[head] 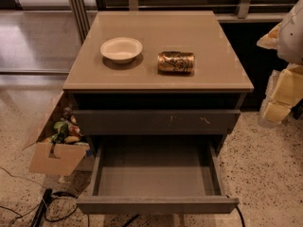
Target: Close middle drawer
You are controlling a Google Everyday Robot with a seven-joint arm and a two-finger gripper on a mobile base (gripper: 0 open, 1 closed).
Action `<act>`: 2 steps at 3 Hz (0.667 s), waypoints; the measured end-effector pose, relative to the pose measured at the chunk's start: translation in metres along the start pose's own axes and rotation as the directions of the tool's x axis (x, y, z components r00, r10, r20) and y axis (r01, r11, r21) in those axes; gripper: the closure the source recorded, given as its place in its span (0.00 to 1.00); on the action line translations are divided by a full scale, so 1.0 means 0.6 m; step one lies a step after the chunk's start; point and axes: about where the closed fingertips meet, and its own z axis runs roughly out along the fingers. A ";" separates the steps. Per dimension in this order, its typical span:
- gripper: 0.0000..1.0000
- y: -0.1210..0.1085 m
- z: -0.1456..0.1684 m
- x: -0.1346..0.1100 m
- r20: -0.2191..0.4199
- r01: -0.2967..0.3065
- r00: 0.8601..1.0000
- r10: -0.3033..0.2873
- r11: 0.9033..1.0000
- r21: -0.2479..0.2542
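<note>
The middle drawer [156,204] is pulled far out of the grey cabinet, towards the camera. Its plain flat front panel runs along the bottom of the view, and its shallow grey tray [154,171] shows nothing inside. Above it sits the taller grey front with white scuff marks [156,122], which is pushed in. My gripper [280,96], pale and yellowish, hangs at the right edge of the view. It is beside the cabinet's right side, above and to the right of the open drawer, and touches nothing.
On the cabinet top [208,37] stand a white bowl [121,49] and a gold can [176,62] lying on its side. An open cardboard box [53,151] with clutter sits on the floor at the left. Cables [42,208] lie at the lower left.
</note>
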 end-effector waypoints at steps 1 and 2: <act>0.00 0.004 0.006 -0.012 0.007 0.009 1.000 -0.009 1.000 0.009; 0.00 0.035 0.048 -0.017 0.049 0.047 0.998 -0.048 0.999 0.011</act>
